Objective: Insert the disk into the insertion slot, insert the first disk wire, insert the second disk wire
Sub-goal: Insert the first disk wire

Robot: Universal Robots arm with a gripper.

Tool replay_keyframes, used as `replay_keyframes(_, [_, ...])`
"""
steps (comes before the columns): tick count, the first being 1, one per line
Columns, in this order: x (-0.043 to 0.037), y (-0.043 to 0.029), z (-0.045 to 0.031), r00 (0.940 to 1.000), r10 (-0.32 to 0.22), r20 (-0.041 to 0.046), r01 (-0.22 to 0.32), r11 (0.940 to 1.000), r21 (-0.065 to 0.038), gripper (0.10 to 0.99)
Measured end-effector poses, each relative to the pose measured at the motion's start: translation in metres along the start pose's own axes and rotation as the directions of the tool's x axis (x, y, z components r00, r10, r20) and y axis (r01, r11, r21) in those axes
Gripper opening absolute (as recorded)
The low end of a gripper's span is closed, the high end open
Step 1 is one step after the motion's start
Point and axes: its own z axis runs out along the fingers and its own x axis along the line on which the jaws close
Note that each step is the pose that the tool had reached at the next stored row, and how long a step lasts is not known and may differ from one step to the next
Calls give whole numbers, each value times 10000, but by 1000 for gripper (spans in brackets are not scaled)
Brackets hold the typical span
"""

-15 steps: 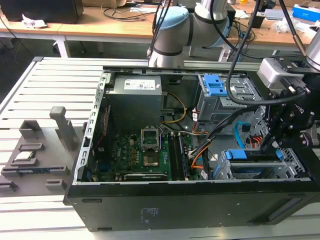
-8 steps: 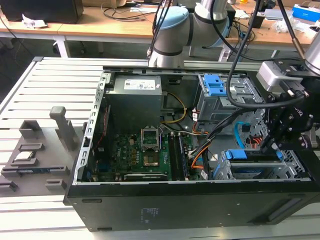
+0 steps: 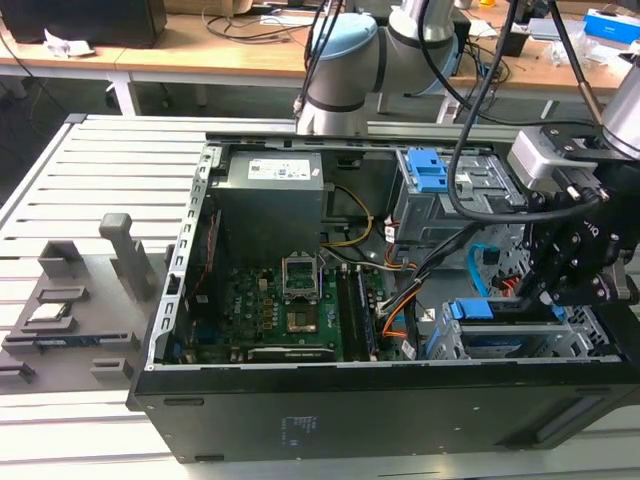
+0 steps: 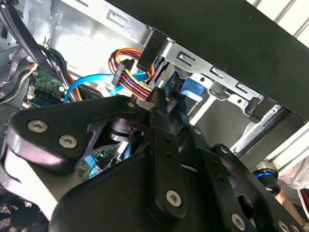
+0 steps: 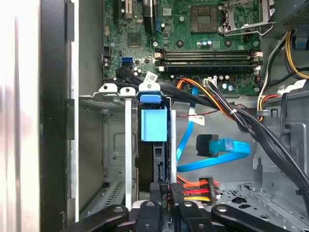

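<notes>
Closest to the lens, the gripper [image 5: 167, 205] is seen clenched on the black connector of the first disk wire [image 5: 195, 190]. The connector is held at the rear edge of the disk [image 5: 153, 124], apparently so that the plug is lined up with its socket. The disk is already seated in the insertion slot [image 5: 116, 145]. The second disk wire [image 5: 219, 153] is seen lying loose just beside it, unplugged. Whether the plug is fully mated cannot be told, as the socket is hidden by the gripper.

Quick look at my arm [image 3: 410, 25]
Silver tubes, light-blue joint caps [image 3: 345, 45], black cables [image 3: 452, 170] draped along. My gripper [image 4: 161, 99] is matte-black links with shiny silver screws [image 4: 37, 126], plus a grey camera box [image 3: 540, 155].
</notes>
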Motion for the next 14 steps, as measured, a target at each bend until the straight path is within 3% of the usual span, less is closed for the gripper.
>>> replay_keyframes(1, [-1, 0, -4, 10000, -1, -5, 1, 10000, 0, 243])
replay_keyframes(3, [0, 2, -43, 10000, -1, -10, 1, 10000, 0, 243])
replay_keyframes(6, [-3, 7, -176, 10000, -1, -15, 1, 10000, 1, 243])
replay_keyframes(7, [-16, 12, -272, 10000, -1, -16, 1, 10000, 1, 243])
replay_keyframes(9, [-26, 17, -394, 10000, -1, -15, 1, 10000, 1, 227])
replay_keyframes(10, [-26, 23, -539, 10000, -1, -17, 1, 10000, 1, 106])
replay_keyframes(11, [-24, 26, -616, 10000, -1, -16, 1, 10000, 1, 106])
replay_keyframes(14, [-24, 26, -625, 10000, -1, -15, 1, 10000, 0, 106])
